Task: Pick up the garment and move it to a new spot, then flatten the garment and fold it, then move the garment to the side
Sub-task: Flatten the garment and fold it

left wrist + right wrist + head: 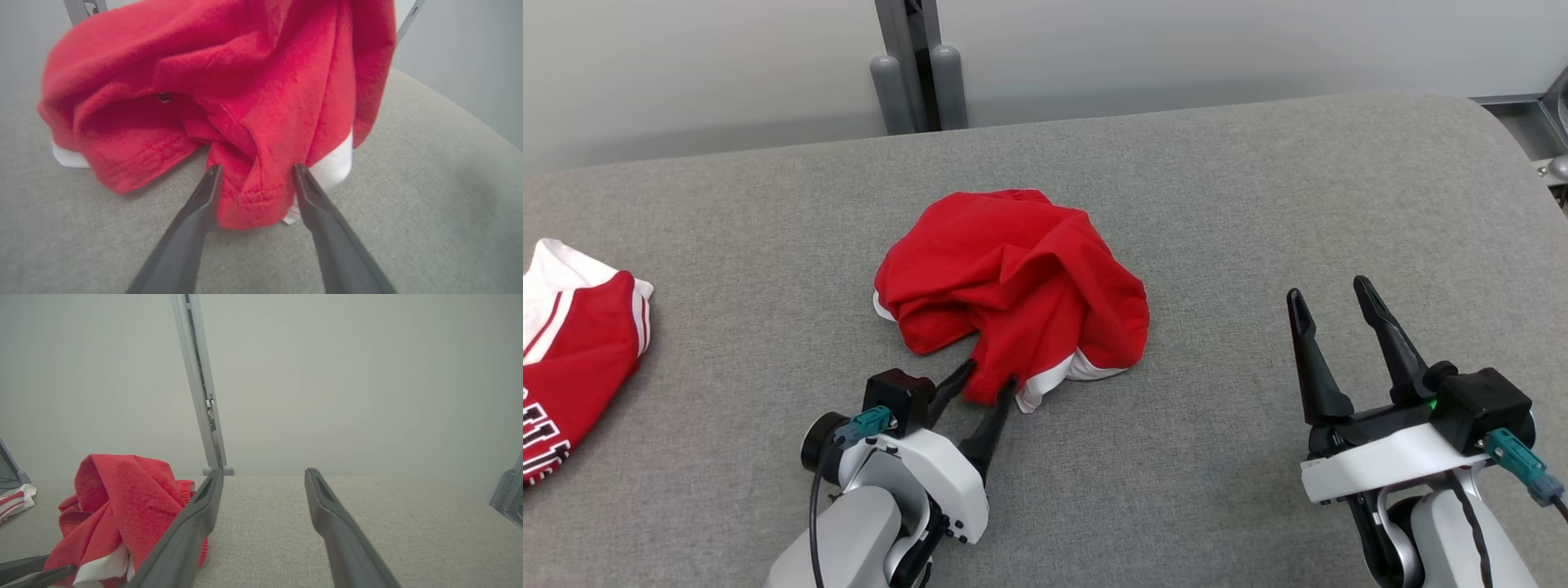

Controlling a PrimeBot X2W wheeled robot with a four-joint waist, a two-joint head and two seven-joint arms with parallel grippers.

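A crumpled red garment (1013, 269) with white trim lies in a heap in the middle of the grey padded table (1258, 204). My left gripper (991, 374) is at the heap's near edge. Its jaws stand apart on either side of a red hem fold (253, 200), which lies between the fingers and against them, and the cloth still rests on the table. The garment (245, 81) bulges up beyond the fingertips. My right gripper (1330, 288) is open over bare table well to the right of the heap, holding nothing. From the right wrist the garment (122, 490) sits off to the left.
A second red and white garment (572, 359) lies at the table's left edge. A grey post (919, 73) rises behind the table's far edge. Metal framing (1552, 122) stands past the rounded far right corner.
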